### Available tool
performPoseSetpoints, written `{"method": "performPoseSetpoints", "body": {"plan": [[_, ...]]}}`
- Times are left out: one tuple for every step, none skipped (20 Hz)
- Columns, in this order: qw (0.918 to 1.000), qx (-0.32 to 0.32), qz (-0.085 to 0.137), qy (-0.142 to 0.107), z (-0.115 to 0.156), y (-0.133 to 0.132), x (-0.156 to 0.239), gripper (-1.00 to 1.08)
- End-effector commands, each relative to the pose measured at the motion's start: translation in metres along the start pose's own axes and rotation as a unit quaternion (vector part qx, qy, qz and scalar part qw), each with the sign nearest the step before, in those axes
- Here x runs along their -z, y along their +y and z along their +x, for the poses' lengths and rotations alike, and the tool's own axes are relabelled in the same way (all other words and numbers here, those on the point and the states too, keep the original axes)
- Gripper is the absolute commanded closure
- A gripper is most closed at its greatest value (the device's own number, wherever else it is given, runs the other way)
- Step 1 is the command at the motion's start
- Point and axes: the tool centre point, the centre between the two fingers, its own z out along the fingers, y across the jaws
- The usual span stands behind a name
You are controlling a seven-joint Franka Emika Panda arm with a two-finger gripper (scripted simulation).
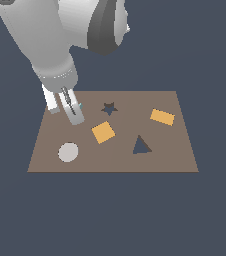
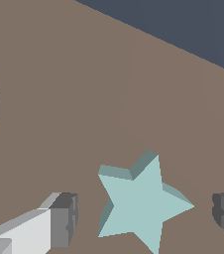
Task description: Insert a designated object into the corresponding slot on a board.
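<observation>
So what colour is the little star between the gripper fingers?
Pale teal. The star shows best in the wrist view, lying on the brown board.

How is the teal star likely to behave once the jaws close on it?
The teal star looks like a flat, rigid slab with straight side walls, so it probably won't flex. Lying flat on the board, it seems unlikely to roll or tip. Its pointed outline may let it twist between the open jaws of the gripper if gripped off-centre.
</observation>
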Motion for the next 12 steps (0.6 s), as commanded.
{"method": "performPoseSetpoints", "body": {"plan": [[1.0, -0.001, 0.0, 0.0, 0.0, 0.0, -0.006, -0.92], [1.0, -0.001, 0.0, 0.0, 0.0, 0.0, -0.009, -0.92], [1.0, -0.002, 0.0, 0.0, 0.0, 0.001, -0.012, -0.92], [1.0, -0.002, 0.0, 0.0, 0.0, 0.001, -0.015, -0.92], [1.0, -0.002, 0.0, 0.0, -0.001, 0.001, -0.017, -0.92], [1.0, -0.002, 0.0, 0.0, -0.001, 0.001, -0.018, -0.92], [1.0, -0.002, 0.0, 0.0, -0.001, 0.001, -0.018, -0.92], [1.0, -0.002, 0.0, 0.0, -0.001, 0.001, -0.018, 1.08], [1.0, -0.002, 0.0, 0.0, -0.001, 0.001, -0.018, 1.08], [1.0, -0.002, 0.0, 0.0, -0.001, 0.001, -0.018, 1.08], [1.0, -0.002, 0.0, 0.0, -0.001, 0.001, -0.018, 1.08], [1.0, -0.002, 0.0, 0.0, -0.001, 0.001, -0.018, 1.08]]}}
